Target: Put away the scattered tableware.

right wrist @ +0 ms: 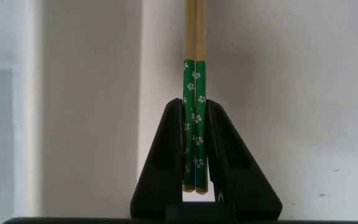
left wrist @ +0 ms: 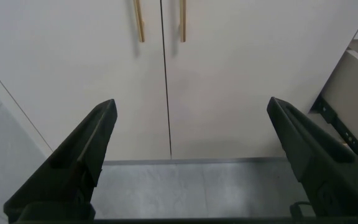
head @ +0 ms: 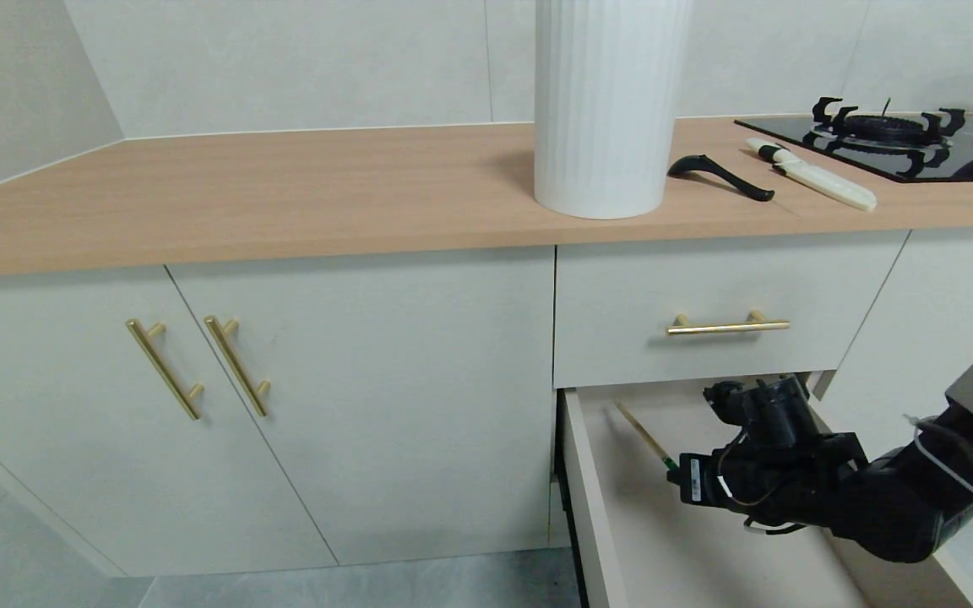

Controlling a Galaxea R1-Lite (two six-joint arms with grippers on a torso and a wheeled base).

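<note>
Two slim wooden chopsticks [right wrist: 195,68] sit in right hand [right wrist: 195,109].

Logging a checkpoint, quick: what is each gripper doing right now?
Left gripper: open, holding nothing.
Right gripper: shut on the chopsticks, over the open drawer.

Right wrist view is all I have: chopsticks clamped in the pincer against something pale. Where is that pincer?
Observer: The right pincer holds the chopsticks over the open drawer, below the closed drawer.
Operator: What's left to collect?
Observer: A black-handled utensil and a white knife lie on the countertop beside the hob.
Operator: And the other arm?
Observer: The left pincer is open, empty, facing the closed cabinet doors.
</note>
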